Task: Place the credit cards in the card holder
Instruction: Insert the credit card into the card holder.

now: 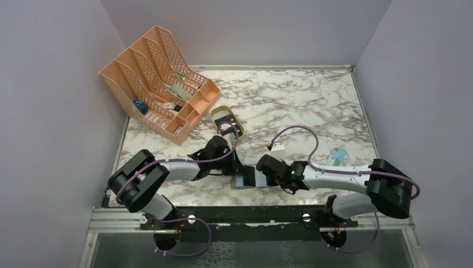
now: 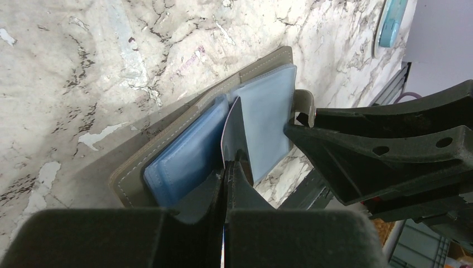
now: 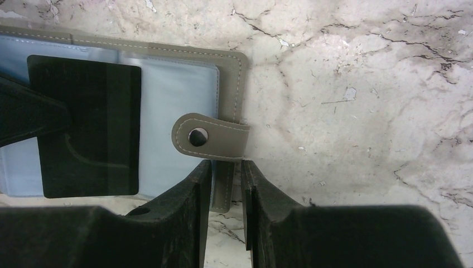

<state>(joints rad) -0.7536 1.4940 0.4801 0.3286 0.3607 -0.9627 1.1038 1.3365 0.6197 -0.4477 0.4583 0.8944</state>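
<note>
Left gripper point(image 2: 226, 169) is pressed hard together on a black card point(image 3: 89, 125), and I've got the card standing on edge over the open card holder point(image 2: 167, 153). From the left wrist I see the card's dark face at a slant, and its lower end is cut off behind my own fingers. I can't tell whether its corner is inside one of the blue-grey pockets point(image 2: 187, 162) or just resting against it. From the right wrist the card's face reads as flat black, too dark for me to pick out any print. The holder lies spread open on the marble table point(image 1: 312, 100) near the front edge, between the two grippers. From above they hide part of it and blue shows on both sides of the card. Moving right, the snap tab point(image 3: 209, 135) folds over the holder's grey cover. Just below it the right gripper point(image 3: 226, 166) has its fingers part open, astride the cover's edge. Further right on the table sits a blue disc point(image 1: 338, 155) with a mark too small for me to read.
</note>
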